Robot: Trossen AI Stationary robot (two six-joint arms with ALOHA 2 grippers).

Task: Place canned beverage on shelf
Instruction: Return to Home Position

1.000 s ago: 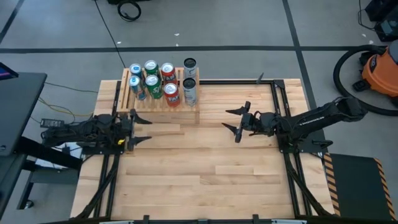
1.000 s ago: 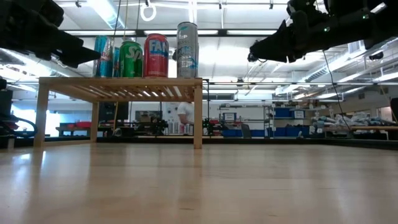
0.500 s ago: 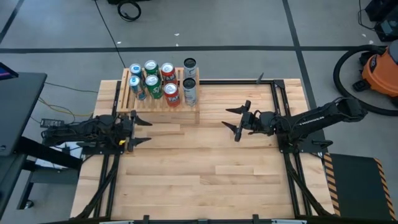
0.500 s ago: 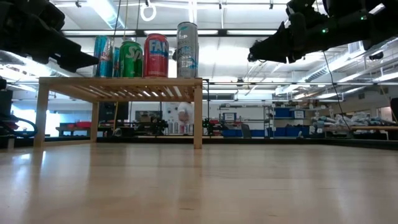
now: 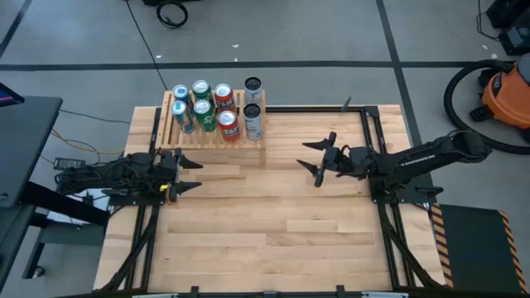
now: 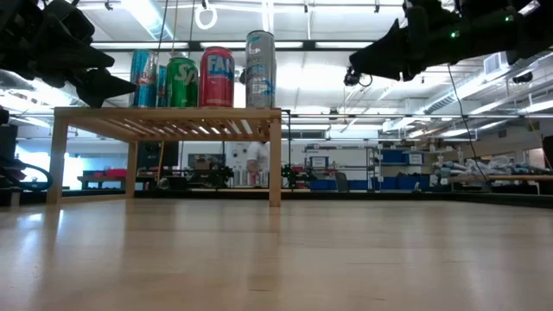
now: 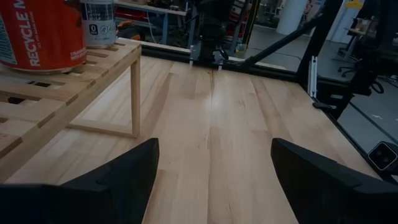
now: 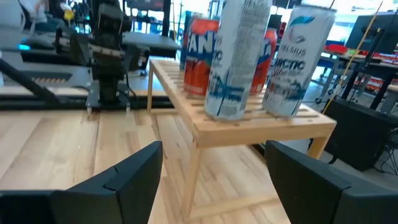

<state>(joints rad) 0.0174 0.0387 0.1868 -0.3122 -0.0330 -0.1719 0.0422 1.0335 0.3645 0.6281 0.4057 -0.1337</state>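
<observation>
Light-wood plank worktop, mostly bare: the whole centre, near edge and right half are open, with black frame rails along the left and right edges. The shelf is a low pale-wood slatted rack on short legs, sitting at the far left corner of the worktop, long side parallel to the far edge. It carries eight upright cans in two rows: blue cans at the left end, then green cans, red cans, and two taller silver cans at the right end, packed close, some touching. The left gripper is near the left edge, just in front of the shelf's left end, fingers spread apart, holding nothing, pointing toward the worktop's middle. The right gripper is over the worktop right of centre, well apart from the shelf's right end, fingers also spread and empty, pointing back toward the left side. Low view shows both grippers raised off the worktop at about can height, clear room under them.
</observation>
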